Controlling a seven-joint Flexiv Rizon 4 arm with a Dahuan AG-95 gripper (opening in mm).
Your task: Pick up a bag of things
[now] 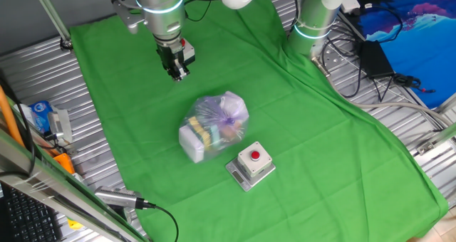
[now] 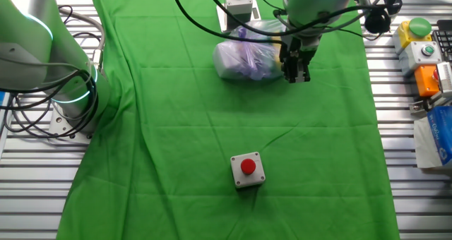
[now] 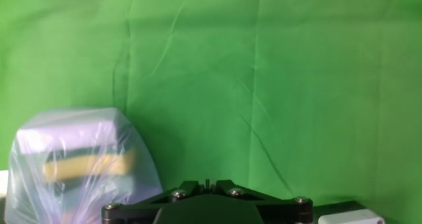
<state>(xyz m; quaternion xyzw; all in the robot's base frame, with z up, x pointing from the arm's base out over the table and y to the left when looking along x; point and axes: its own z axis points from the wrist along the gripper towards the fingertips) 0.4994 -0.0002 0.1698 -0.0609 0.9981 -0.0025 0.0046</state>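
Note:
The bag of things (image 1: 214,124) is a lumpy clear plastic bag with a white block, a yellow-green sponge and purple bits inside. It lies on the green cloth (image 1: 306,128) near the middle. It also shows in the other fixed view (image 2: 246,56) and at the lower left of the hand view (image 3: 72,161). My gripper (image 1: 177,72) hangs above the cloth, beyond the bag and apart from it. In the other fixed view the gripper (image 2: 295,74) is just right of the bag. In the hand view the fingertips (image 3: 208,184) sit together with nothing between them.
A grey box with a red button (image 1: 251,164) stands right next to the bag at the front. A second one (image 1: 187,51) sits behind the gripper. Another arm's base (image 1: 313,21) stands at the back right. Metal table slats and clutter (image 1: 43,121) lie beside the cloth.

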